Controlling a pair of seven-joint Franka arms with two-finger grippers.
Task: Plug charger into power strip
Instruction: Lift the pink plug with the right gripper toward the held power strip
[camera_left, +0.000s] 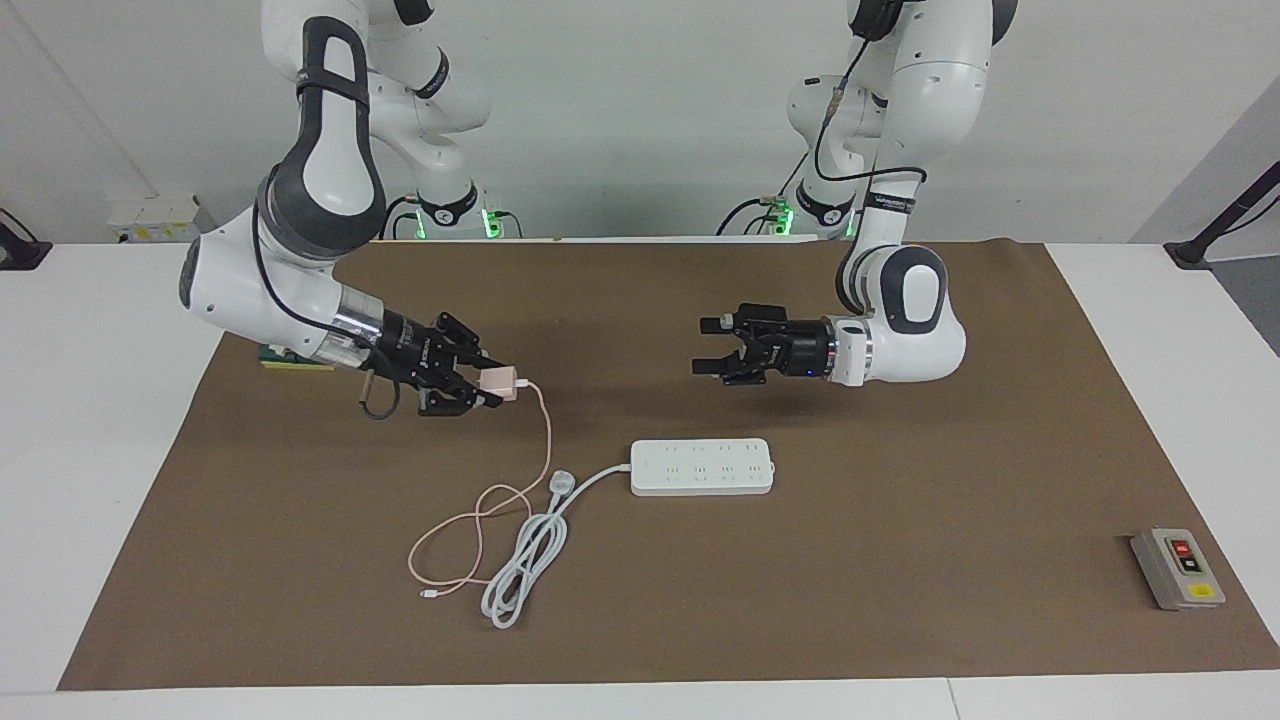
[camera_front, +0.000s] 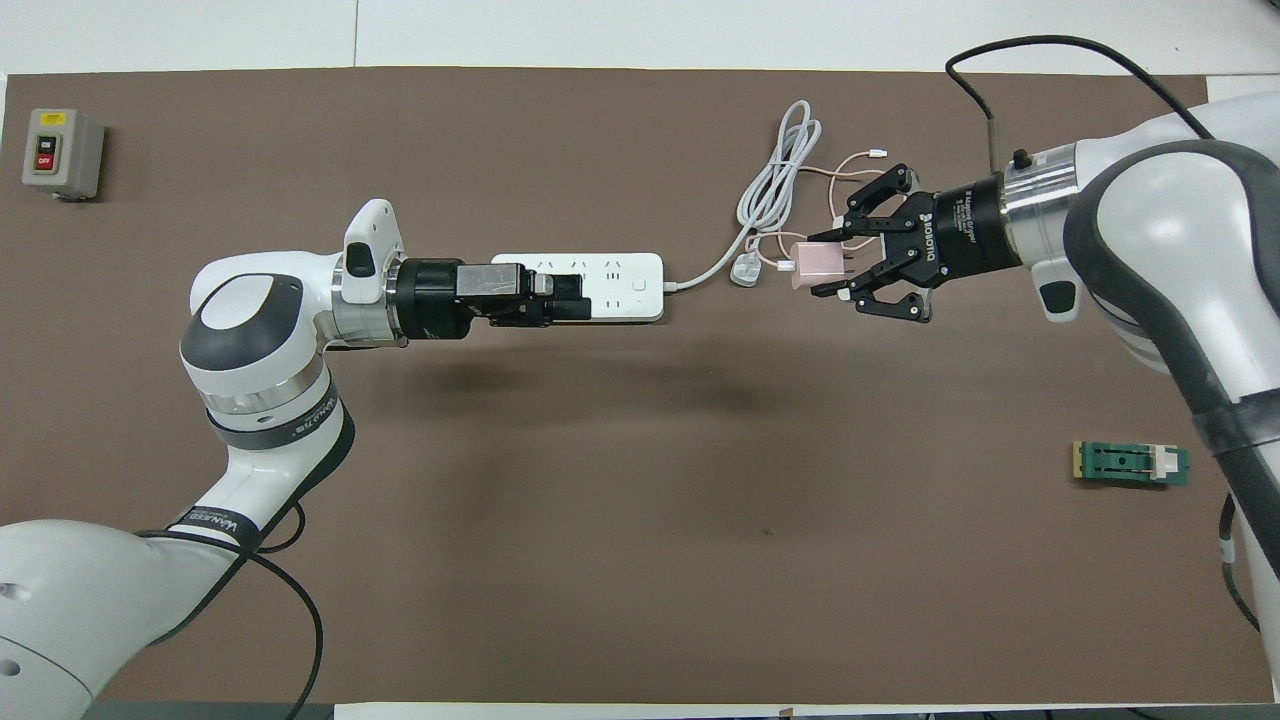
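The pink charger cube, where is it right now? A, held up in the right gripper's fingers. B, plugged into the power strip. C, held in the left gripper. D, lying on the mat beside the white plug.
A: the right gripper is shut on the charger and holds it off the mat, with the pink cable trailing down; the power strip has nothing in its sockets, and the open left gripper holds nothing.
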